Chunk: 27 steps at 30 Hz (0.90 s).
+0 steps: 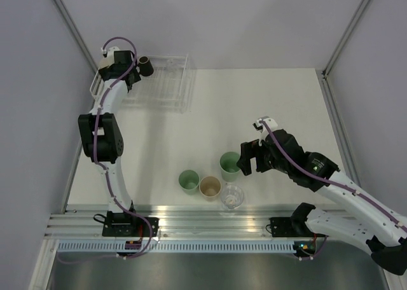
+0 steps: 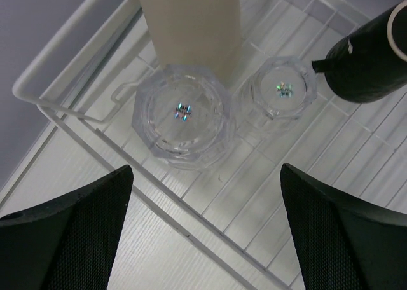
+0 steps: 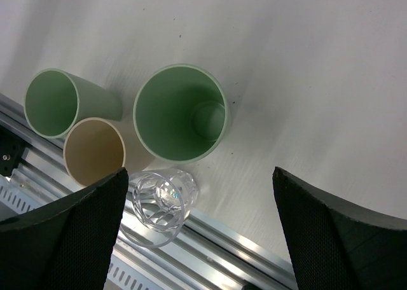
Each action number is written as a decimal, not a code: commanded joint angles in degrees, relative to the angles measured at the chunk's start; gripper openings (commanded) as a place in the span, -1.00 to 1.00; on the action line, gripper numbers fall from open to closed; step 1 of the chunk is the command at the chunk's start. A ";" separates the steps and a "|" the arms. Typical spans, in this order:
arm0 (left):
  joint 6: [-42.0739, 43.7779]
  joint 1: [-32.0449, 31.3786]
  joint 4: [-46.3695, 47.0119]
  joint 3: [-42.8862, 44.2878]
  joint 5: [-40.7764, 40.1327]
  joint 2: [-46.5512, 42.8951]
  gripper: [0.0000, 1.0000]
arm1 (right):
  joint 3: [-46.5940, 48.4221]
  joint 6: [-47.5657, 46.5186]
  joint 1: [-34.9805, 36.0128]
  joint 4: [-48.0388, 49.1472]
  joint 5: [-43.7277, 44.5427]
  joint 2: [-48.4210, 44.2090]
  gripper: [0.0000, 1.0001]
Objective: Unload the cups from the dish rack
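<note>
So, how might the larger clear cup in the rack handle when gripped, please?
The clear cup has glossy faceted walls: probably rigid but slippery. It looks light, so a push could tip it. The beige cup just behind may get nudged.

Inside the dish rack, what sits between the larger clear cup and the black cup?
A smaller clear cup, on the dish rack floor beside the larger clear cup, with the black cup beyond. The left wrist view shows it.

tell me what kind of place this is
Most likely a robot lab work cell, not a kitchen: plain grey panel walls, two arms bolted to an aluminium rail, and a white table holding a dish rack and cups.
</note>
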 commanded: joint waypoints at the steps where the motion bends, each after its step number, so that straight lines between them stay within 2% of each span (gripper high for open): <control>1: 3.03 0.28 2.02 5.72 -3.19 1.57 1.00 | -0.24 -1.07 -0.08 0.56 0.96 -1.08 0.96; 10: 4.00 0.98 -1.32 10.91 -4.68 5.35 0.99 | -1.03 -2.39 -0.16 0.65 2.19 -0.73 0.96; 16: 3.04 2.12 -3.43 10.13 -6.00 6.05 1.00 | -1.29 -2.65 -0.16 1.35 2.20 0.06 0.96; 27: 1.27 5.64 -3.00 11.70 1.19 8.95 0.99 | -1.12 -2.83 -0.16 1.35 2.28 1.29 0.96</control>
